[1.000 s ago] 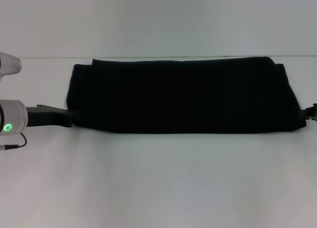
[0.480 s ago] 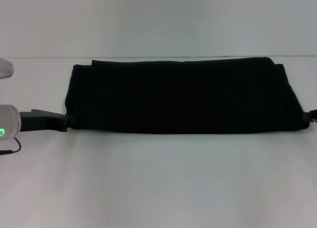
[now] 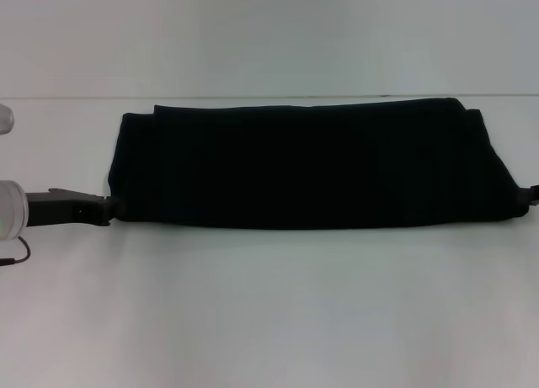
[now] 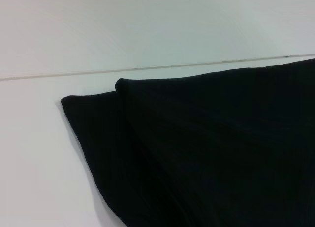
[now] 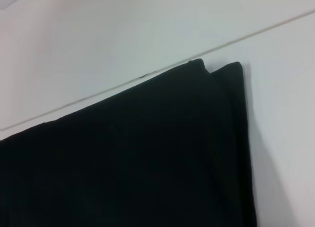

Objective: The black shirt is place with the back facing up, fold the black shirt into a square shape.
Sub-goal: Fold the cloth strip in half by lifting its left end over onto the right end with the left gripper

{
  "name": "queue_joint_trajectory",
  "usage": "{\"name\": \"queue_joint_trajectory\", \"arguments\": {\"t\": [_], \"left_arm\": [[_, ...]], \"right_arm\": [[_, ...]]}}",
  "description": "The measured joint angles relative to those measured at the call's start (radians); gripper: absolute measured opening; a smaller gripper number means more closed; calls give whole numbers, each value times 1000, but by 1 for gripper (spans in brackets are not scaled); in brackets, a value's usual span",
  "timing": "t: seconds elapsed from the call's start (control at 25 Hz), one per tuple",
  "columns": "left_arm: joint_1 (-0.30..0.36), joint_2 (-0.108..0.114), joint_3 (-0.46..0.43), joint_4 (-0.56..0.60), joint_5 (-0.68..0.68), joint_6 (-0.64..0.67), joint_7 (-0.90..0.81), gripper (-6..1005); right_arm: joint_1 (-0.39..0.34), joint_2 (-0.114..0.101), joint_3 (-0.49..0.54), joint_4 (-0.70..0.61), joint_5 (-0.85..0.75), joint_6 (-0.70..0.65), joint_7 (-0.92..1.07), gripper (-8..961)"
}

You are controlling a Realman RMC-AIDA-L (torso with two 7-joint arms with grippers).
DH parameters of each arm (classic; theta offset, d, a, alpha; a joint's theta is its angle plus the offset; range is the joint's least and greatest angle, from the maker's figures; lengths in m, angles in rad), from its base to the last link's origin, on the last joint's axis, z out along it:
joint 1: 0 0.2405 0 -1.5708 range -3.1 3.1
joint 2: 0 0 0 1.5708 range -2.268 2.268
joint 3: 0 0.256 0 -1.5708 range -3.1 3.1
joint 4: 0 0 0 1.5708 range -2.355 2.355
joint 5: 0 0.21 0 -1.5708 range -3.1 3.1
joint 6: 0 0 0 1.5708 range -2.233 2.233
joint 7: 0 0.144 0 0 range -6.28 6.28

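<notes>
While the black shirt [image 3: 312,165] lies as a long band, its ends must fold inward squarely. Left gripper [image 3: 109,209] and right gripper [image 3: 532,196] sit at its near corners; finger states I cannot tell

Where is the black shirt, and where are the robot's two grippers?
black shirt [image 3: 312,165], head view, middle of the folded cloth.
left gripper [image 3: 114,209], head view, tip at the shirt's near left corner.
right gripper [image 3: 532,194], head view, sliver at the picture's edge.

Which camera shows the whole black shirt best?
The head view: the black shirt shows whole there, folded into a long band across the table. The left wrist view shows only one folded end corner, and the right wrist view only the other.
</notes>
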Motion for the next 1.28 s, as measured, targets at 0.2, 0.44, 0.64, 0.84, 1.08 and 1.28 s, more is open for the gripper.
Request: {"name": "queue_joint_trajectory", "arguments": {"t": [0.2,0.44,0.64,0.84,1.08,1.28], "left_arm": [[1,3,-34,0,0,12,0,38],[1,13,-55,1,5,42,-2,51],[12,20,-103,30,6,62,-33,107],[21,26,-182,70,-1,122,-85,164],[7,60,-294,43,-6,365,-222,553],[-3,71,-297,-32,-2,403,-345,774]], "right_arm": [[-1,3,1,0,3,-14,-1,22],[-14,5,35,-48,7,-75,-3,74],[-43,13,89,-131,18,-114,-4,117],[-79,10,112,-193,120,-187,-40,161],[-81,2,113,-196,232,-306,-128,568],[-51,-1,98,-194,231,-314,-132,786]]}}
